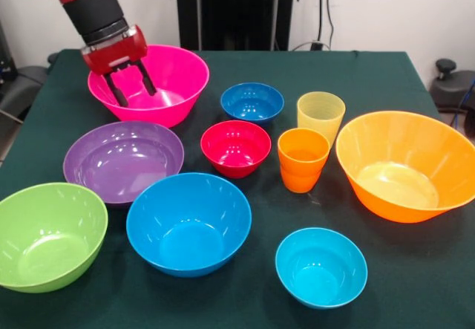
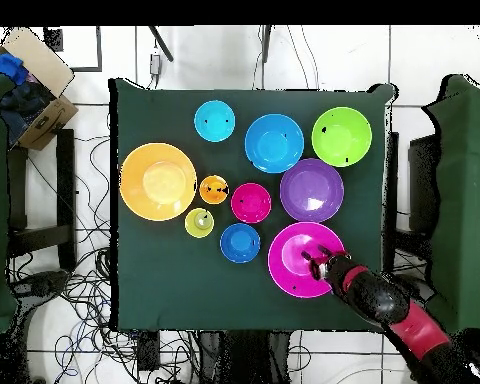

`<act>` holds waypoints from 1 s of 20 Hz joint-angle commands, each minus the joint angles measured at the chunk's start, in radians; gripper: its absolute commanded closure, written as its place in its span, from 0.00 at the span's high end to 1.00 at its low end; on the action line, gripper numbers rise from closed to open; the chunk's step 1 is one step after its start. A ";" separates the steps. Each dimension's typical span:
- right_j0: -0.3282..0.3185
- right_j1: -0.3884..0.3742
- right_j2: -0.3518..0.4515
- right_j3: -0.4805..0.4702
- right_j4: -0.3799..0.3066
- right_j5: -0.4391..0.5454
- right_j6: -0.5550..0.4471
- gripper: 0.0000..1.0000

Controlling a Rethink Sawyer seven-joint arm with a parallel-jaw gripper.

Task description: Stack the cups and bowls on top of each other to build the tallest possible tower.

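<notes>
Nothing is stacked yet: every bowl and cup sits apart on the green table. The gripper, fingers spread and empty, hangs inside the large pink bowl. Beside that bowl lies the purple bowl, likely the next to lift.

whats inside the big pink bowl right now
No bowl or cup sits in the large pink bowl. The gripper, fingers spread open, hangs over its rim and hides part of the inner wall in the front view; the overhead view shows the rest of the inside bare.
</notes>
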 commanded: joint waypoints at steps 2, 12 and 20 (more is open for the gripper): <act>-0.034 0.103 0.192 -0.030 -0.134 0.105 -0.162 1.00; -0.044 0.150 0.227 -0.103 -0.199 0.143 -0.146 1.00; -0.057 0.154 0.243 -0.099 -0.238 0.138 -0.135 1.00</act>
